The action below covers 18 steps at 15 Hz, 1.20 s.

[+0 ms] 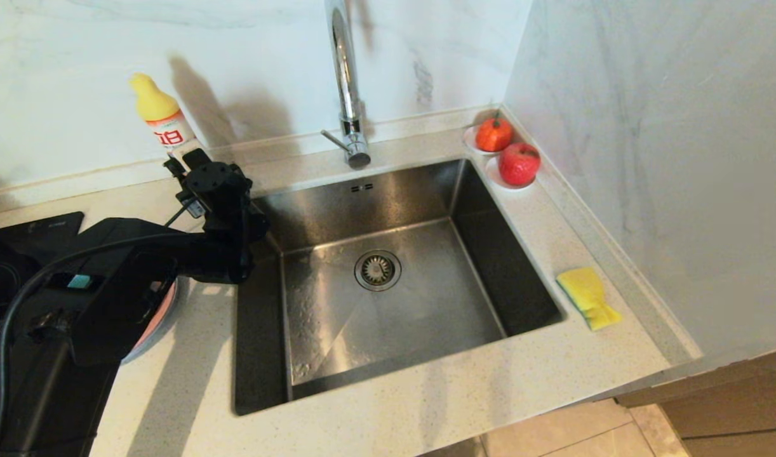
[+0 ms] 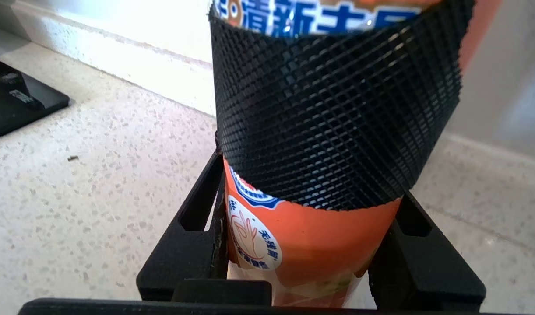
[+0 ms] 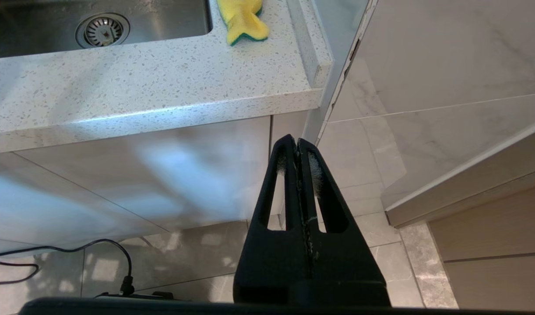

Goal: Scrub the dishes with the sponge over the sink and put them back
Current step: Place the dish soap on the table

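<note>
The left gripper [image 2: 309, 245] has its jaws clamped around the orange detergent bottle [image 2: 320, 245] at the tabletop's [image 1: 426, 406] far left. The right gripper [image 3: 299, 148] is held in front of the tabletop edge, above tabletop height, jaws pressed together, empty.

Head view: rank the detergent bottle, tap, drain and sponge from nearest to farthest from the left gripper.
1. Detergent bottle, clamped in the left gripper at the sink's back left corner.
2. Tap, behind the sink.
3. Drain, in the sink floor; close to the tap's rank.
4. Sponge, on the counter at the far right.
</note>
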{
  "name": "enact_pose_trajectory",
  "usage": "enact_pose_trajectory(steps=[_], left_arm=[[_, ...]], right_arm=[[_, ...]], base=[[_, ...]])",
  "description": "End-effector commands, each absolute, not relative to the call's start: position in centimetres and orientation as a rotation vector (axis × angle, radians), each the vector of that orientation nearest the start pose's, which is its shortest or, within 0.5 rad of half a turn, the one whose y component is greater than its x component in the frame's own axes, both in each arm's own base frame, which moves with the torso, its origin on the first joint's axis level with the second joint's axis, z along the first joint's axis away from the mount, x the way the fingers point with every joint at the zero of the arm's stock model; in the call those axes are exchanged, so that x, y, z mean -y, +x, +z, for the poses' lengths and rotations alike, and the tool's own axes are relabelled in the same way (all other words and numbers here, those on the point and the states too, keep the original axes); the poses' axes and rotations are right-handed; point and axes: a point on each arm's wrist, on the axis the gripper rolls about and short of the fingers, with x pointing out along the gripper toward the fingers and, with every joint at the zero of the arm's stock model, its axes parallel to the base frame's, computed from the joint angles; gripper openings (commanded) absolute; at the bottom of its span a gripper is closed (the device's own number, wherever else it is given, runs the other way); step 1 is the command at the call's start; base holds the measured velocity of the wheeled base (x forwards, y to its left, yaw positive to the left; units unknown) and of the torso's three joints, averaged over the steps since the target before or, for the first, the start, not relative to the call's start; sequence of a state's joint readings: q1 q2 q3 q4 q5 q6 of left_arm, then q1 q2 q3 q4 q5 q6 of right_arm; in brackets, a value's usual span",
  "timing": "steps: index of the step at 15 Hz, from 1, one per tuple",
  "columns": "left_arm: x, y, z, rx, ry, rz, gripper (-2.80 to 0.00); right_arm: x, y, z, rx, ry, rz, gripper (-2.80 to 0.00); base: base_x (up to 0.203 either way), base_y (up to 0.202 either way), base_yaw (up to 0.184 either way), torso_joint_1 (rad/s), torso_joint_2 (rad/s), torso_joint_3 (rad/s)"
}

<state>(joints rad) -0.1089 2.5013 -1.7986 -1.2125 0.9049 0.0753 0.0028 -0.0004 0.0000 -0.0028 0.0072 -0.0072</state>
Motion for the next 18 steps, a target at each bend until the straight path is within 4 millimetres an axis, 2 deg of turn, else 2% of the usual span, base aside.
enact_pose_trajectory(steps=[1, 6, 18], left_arm=[[3.6, 50.6, 16.7, 0.432, -0.186, 0.802, -2.8], [2.6, 50.9, 16.3, 0.431, -0.178, 0.822, -2.8], [0.2, 51.0, 17.6, 0.477, -0.186, 0.85, -2.8]], right_arm=[[0.0, -2.3, 7.6, 0.003, -0.008, 0.011, -2.8], [0.0, -2.3, 7.6, 0.003, -0.008, 0.011, -2.8], [0.0, -2.3, 7.6, 0.003, -0.008, 0.011, -2.8]], base=[[0.0, 0.0, 0.0, 0.0, 0.0, 0.0], [0.0, 0.0, 0.0, 0.0, 0.0, 0.0], [0.0, 0.0, 0.0, 0.0, 0.0, 0.0]])
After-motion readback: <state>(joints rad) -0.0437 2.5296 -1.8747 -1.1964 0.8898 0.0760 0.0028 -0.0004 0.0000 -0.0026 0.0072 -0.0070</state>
